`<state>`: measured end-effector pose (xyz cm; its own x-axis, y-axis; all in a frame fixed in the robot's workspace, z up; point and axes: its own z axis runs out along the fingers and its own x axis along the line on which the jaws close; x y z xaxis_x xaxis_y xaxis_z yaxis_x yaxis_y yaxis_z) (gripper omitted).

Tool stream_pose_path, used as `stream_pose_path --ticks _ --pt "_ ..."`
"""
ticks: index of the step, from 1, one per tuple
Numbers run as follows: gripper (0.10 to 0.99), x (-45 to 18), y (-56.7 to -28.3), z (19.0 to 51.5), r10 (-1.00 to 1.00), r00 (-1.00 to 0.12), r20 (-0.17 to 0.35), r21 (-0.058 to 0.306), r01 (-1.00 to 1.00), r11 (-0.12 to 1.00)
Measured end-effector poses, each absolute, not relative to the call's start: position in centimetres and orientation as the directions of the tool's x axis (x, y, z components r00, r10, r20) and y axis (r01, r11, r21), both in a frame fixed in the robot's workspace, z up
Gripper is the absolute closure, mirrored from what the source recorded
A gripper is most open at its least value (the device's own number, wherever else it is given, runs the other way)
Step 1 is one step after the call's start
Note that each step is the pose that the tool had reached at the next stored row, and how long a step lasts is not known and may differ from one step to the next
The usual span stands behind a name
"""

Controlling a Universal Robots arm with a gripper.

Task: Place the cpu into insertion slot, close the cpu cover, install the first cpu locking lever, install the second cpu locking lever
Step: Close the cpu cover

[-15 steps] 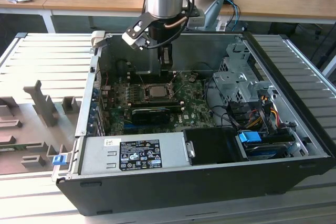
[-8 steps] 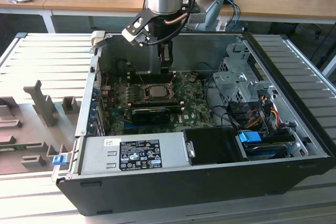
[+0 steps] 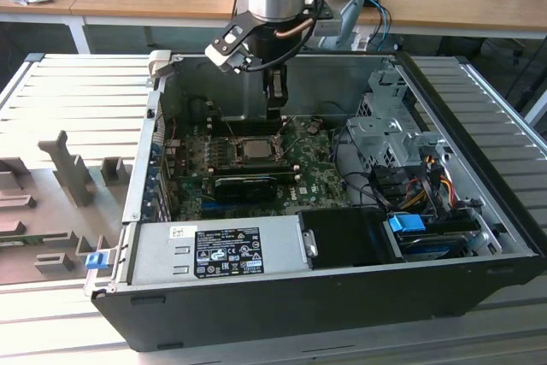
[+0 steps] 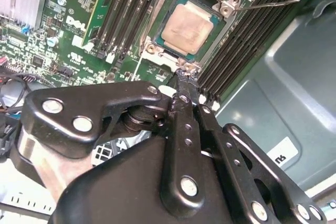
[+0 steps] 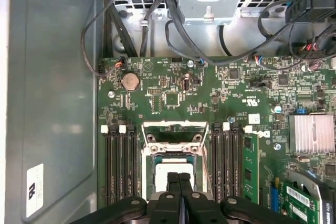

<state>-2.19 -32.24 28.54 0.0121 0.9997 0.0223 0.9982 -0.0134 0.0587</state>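
Note:
The cpu (image 4: 190, 24) lies flat in the insertion slot (image 4: 152, 49) on the green motherboard, its silver-grey top showing. In the exterior view the cpu (image 3: 255, 148) sits mid-board inside the open case. The cpu cover (image 5: 173, 128) appears raised on its hinge at the slot's far side, seen edge-on. A thin wire lever (image 4: 268, 4) sticks out over the memory slots. My gripper (image 4: 185, 77) is shut with nothing between its fingers, its tip at the slot's near rim. In the first wrist view the gripper (image 5: 179, 179) overlaps part of the cpu (image 5: 160, 177).
Black memory slots (image 5: 119, 163) flank the socket on both sides. A finned silver heatsink (image 5: 312, 134) and a green card (image 5: 251, 166) stand nearby. Cables (image 5: 173, 19) run from the drive cage (image 3: 393, 134). The power supply (image 3: 218, 250) lines the case's front wall.

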Motion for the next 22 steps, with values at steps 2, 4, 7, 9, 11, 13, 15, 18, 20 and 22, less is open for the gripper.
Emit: stream_pose_path --ticks 2,4,7,9,11,13,15,18,20,22 --pt "0.980 -2.1 -32.2 28.8 1.000 0.012 0.022 0.059 0.998 -0.013" --pt "0.980 -1.6 -32.2 28.8 1.000 0.012 0.021 0.058 0.998 -0.013" --pt "0.980 -1.0 -32.2 28.8 1.000 0.012 0.021 0.057 0.998 -0.013" --pt "0.980 -0.5 -32.2 28.8 1.000 0.012 0.021 0.056 0.998 -0.013" --pt "0.980 -0.1 -32.1 28.7 1.000 0.012 0.021 0.057 0.998 -0.013" --pt "0.980 0.4 -32.0 28.6 1.000 0.012 0.021 0.056 0.998 -0.013" --pt "0.980 0.7 -31.8 28.3 1.000 0.012 0.021 0.056 0.998 -0.013" --pt "0.980 1.0 -31.6 28.0 1.000 0.012 0.021 0.056 0.998 -0.013" --pt "0.980 1.5 -31.5 27.8 1.000 0.012 0.020 0.056 0.998 -0.013" --pt "0.980 1.7 -31.4 27.8 1.000 0.012 0.021 0.056 0.998 -0.013"
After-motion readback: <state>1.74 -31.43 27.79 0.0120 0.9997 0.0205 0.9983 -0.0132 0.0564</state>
